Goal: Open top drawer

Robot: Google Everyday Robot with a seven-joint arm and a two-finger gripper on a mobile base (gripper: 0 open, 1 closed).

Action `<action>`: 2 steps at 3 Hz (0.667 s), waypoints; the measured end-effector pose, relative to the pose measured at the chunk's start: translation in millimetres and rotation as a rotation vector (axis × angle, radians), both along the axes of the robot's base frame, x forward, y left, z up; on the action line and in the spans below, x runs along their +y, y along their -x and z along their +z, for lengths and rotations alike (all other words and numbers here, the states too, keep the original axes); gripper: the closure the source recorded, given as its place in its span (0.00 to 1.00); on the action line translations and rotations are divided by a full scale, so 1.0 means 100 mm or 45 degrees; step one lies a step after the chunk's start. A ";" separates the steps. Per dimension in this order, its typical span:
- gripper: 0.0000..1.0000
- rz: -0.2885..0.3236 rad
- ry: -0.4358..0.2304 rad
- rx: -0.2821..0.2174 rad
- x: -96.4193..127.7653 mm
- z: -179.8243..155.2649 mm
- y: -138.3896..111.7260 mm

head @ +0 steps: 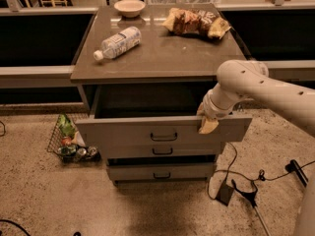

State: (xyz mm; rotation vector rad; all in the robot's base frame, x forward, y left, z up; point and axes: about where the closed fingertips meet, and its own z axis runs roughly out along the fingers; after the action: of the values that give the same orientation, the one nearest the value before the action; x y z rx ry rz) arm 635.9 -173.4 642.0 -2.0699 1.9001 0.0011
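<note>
The top drawer [123, 132] has a wide grey-brown front panel with a small black bar handle [163, 136]. It stands pulled out from the cabinet, and its dark inside shows behind the panel. My gripper [207, 123] is at the top edge of the panel, right of the handle, hooked over the rim. My white arm [266, 90] reaches in from the right.
On the cabinet top [162, 53] lie a plastic bottle [118, 42], a small bowl [129, 7] and snack bags [195, 21]. Two narrower drawers [162, 171] sit below. A wire basket [69, 141] stands on the floor at left. Cables and a black box [225, 192] lie at right.
</note>
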 end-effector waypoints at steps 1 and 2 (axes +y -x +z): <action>1.00 0.031 0.002 0.027 0.06 -0.06 0.27; 1.00 0.036 -0.001 0.033 0.08 -0.05 0.34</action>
State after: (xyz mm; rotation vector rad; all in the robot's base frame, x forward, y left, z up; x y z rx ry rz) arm 602.4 -165.2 637.4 -2.1056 1.8853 0.0355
